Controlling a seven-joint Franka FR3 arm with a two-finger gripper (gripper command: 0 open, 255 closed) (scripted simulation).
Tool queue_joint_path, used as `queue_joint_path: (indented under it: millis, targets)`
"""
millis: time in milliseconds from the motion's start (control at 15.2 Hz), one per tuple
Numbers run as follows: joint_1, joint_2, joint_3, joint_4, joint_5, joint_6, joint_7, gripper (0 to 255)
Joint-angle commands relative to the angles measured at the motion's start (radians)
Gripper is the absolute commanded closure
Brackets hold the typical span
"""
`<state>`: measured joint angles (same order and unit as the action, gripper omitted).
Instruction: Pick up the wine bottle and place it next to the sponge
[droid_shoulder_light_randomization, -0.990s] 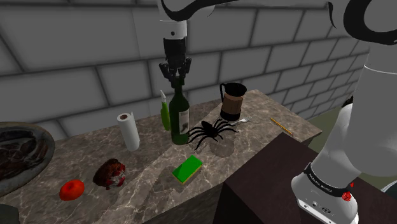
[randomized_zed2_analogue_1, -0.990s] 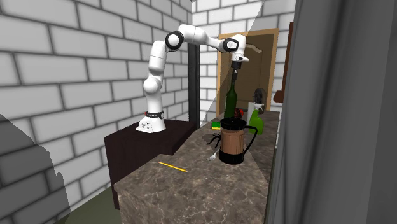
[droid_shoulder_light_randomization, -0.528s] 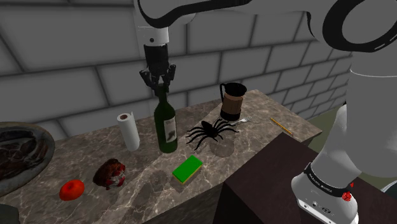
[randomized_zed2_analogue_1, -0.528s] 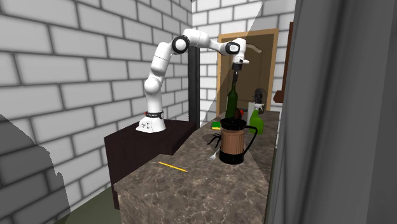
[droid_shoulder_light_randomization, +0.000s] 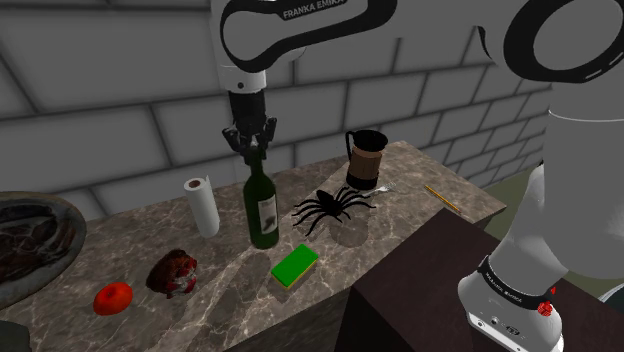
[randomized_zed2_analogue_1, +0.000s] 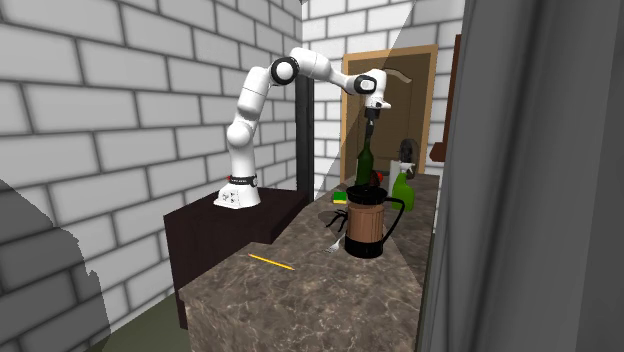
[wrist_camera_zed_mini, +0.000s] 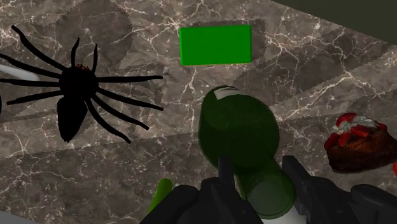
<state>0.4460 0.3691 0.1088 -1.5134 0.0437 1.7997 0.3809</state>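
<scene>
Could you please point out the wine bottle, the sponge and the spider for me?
wine bottle (droid_shoulder_light_randomization: 264, 206): shoulder view, on its label.
sponge (droid_shoulder_light_randomization: 296, 266): shoulder view, middle of its green top face.
spider (droid_shoulder_light_randomization: 329, 204): shoulder view, on its black body.

White rounded arm (droid_shoulder_light_randomization: 560, 200) links joined by dark bands, one link bearing white "FRANKA EMIKA" lettering (droid_shoulder_light_randomization: 320, 10). A black collar (droid_shoulder_light_randomization: 508, 290) with a small red button (droid_shoulder_light_randomization: 545, 308) rings the base. The pincer (droid_shoulder_light_randomization: 252, 150) is all black.
</scene>
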Motion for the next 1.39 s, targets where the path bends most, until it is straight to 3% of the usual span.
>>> queue_joint_path:
  millis: [0,264,792,858,1188,1320]
  targets:
    - [0.000,0.002,0.000,-0.025,0.000,0.028,-0.002,255]
    - [0.000,0.012,-0.001,-0.061,0.000,0.074,-0.004,255]
    - [0.000,0.012,-0.001,-0.061,0.000,0.074,-0.004,255]
    - [0.000,0.012,-0.001,-0.061,0.000,0.074,-0.004,0]
    - [0.000,0.012,-0.001,-0.061,0.000,0.074,-0.004,0]
    - [-0.002,0.007,-0.001,-0.001,0.000,0.009,-0.004,0]
